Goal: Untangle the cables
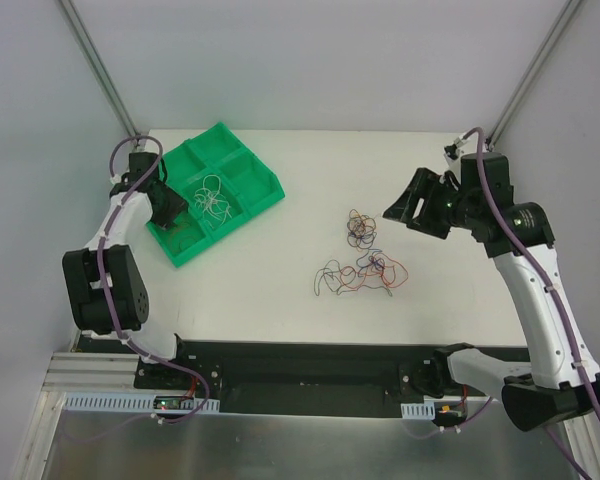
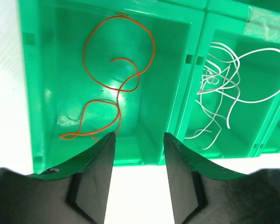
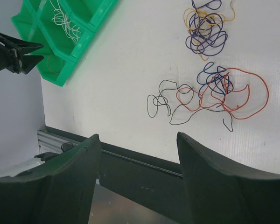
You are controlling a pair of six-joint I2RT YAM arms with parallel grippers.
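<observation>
Left claw (image 2: 140,137) hangs over the near-left pocket of the tray (image 2: 175,116), jaws apart, gripping nothing. An orange wire (image 2: 126,86) lies loose in that pocket, and a white wire (image 2: 224,88) is in the next one. Right claw (image 3: 137,137) hovers wide open at the right. Two tangles sit mid-table (image 1: 280,290): the far clump (image 3: 205,30) and the near red-black clump (image 3: 214,91).

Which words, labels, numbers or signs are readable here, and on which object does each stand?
None can be read.
The green plastic compartment tray shows no label; the pale tape strip on its rim looks blank.
Any marking on the right arm's black joint is too small to tell.
</observation>
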